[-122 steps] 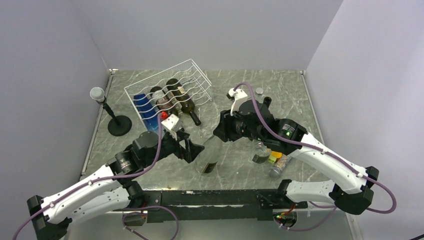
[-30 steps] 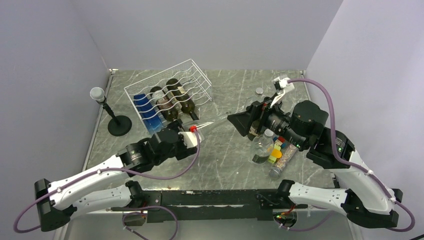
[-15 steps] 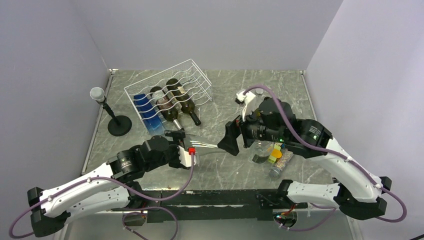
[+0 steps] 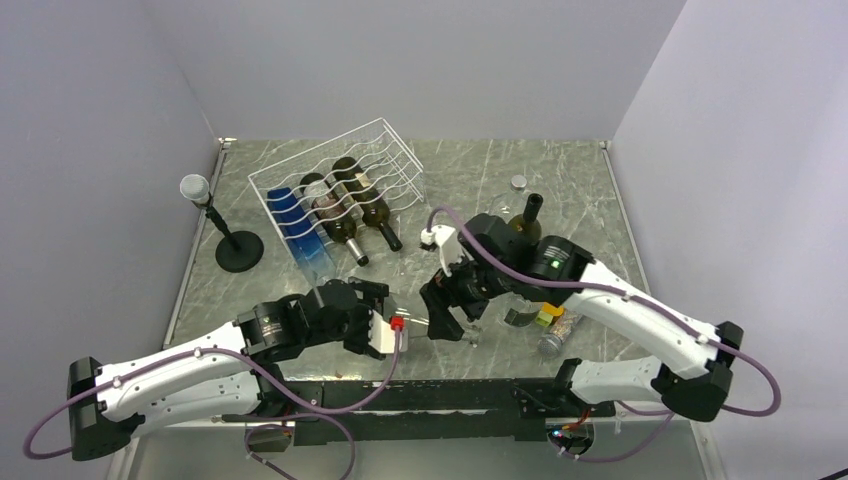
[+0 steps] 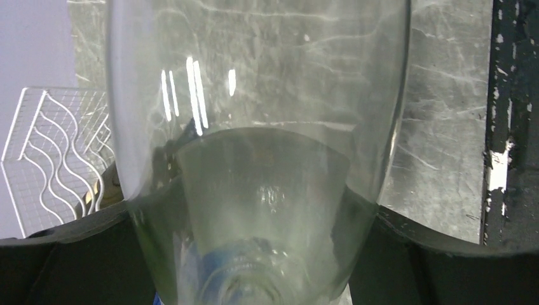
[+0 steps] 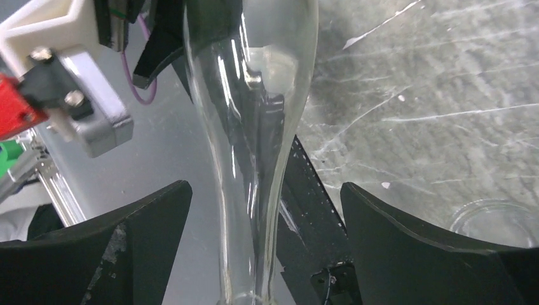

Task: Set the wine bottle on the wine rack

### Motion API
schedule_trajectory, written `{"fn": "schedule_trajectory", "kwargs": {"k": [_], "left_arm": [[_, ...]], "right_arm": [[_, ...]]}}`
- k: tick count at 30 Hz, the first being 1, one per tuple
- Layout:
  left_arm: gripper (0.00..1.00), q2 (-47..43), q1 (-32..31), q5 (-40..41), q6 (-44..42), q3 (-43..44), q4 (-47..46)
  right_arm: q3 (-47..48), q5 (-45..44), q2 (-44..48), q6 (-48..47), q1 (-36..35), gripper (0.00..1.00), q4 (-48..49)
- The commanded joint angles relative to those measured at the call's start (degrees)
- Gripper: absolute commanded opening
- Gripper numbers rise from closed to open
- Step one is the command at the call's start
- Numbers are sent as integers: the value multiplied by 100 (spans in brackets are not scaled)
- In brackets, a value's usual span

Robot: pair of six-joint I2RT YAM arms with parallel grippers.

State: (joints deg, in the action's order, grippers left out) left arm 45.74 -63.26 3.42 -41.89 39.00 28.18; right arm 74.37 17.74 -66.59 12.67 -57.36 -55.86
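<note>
Overhead, left claw (image 4: pixel 405 322) and right claw (image 4: pixel 452 322) faced each other by the tabletop's (image 4: pixel 450 180) near edge, well apart from the wine rack (image 4: pixel 335 190). Left wrist: claw clamped the clear wine bottle (image 5: pixel 257 159). Right wrist: claw gaped wide around its neck.

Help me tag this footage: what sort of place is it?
Probably a robotics lab cell: plain walls boxing in a table, two robot arms bolted at its edge, and a staged wire rack.
</note>
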Motion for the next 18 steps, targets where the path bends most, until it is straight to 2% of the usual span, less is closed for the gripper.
{"fn": "schedule_trajectory", "kwargs": {"k": [1,11,18], "left_arm": [[1,-139,-81,-141,-150,109,-960],[1,-70,-90,-64,10,-12,-1045],[1,126,-91,69,320,185,-917]], "right_arm": [[-89,370,-361,-243,-149,91,67],[-82,422,-855,-265,-612,80,-205],[-306,367,-913,-2,-817,72,1]]}}
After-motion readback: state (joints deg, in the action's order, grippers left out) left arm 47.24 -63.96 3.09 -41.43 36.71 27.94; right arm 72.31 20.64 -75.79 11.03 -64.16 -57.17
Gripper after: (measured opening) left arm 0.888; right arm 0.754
